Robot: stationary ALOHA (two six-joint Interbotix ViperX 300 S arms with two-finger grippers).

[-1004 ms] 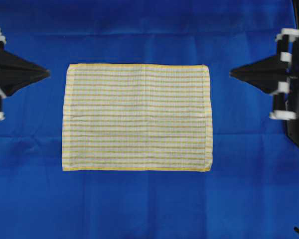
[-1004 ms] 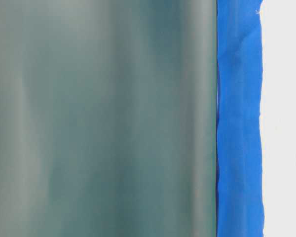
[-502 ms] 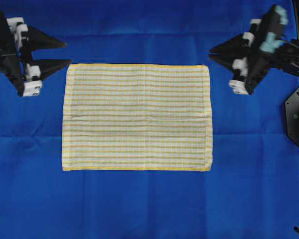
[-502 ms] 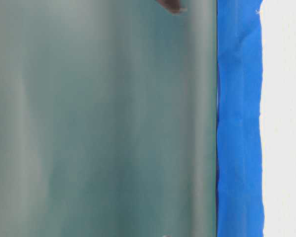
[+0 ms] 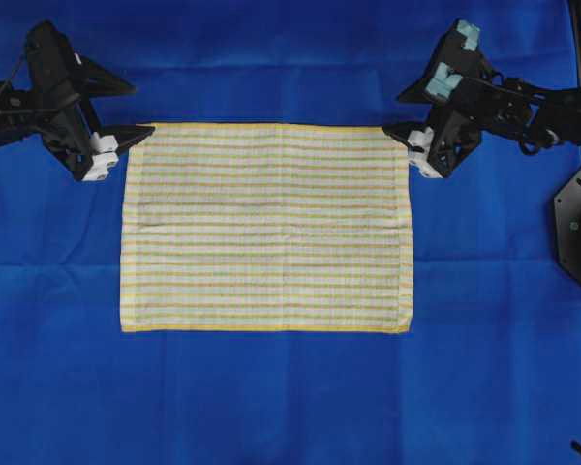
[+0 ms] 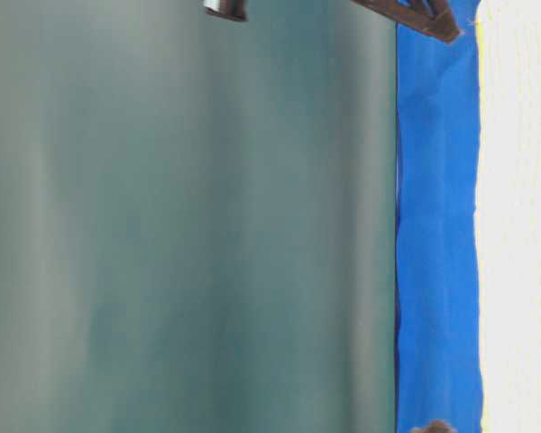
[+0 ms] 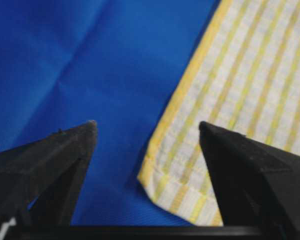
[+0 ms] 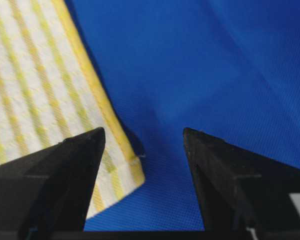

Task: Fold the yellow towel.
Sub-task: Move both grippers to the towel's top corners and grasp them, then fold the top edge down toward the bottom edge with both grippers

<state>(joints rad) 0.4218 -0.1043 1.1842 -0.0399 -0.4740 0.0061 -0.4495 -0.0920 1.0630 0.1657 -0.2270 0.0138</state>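
Observation:
The yellow towel (image 5: 266,228) lies flat and unfolded on the blue cloth, white with fine yellow stripes and a yellow hem. My left gripper (image 5: 140,109) is open at the towel's far left corner, one finger over the corner and the other off the towel's far edge. In the left wrist view the towel corner (image 7: 162,182) lies between the spread fingers of my left gripper (image 7: 147,125). My right gripper (image 5: 393,113) is open at the far right corner. In the right wrist view that corner (image 8: 132,172) sits between the fingers of my right gripper (image 8: 143,131). Neither gripper holds anything.
The large blue cloth (image 5: 271,407) covers the whole table around the towel. A black arm base (image 5: 576,223) stands at the right edge. The table-level view is mostly a blurred grey-green surface, with a strip of blue cloth (image 6: 437,225) and a dark gripper finger (image 6: 415,13) at the top.
Both grippers were shut out at the table's sides. They have opened and moved inward and toward the far edge, reaching the towel's two far corners.

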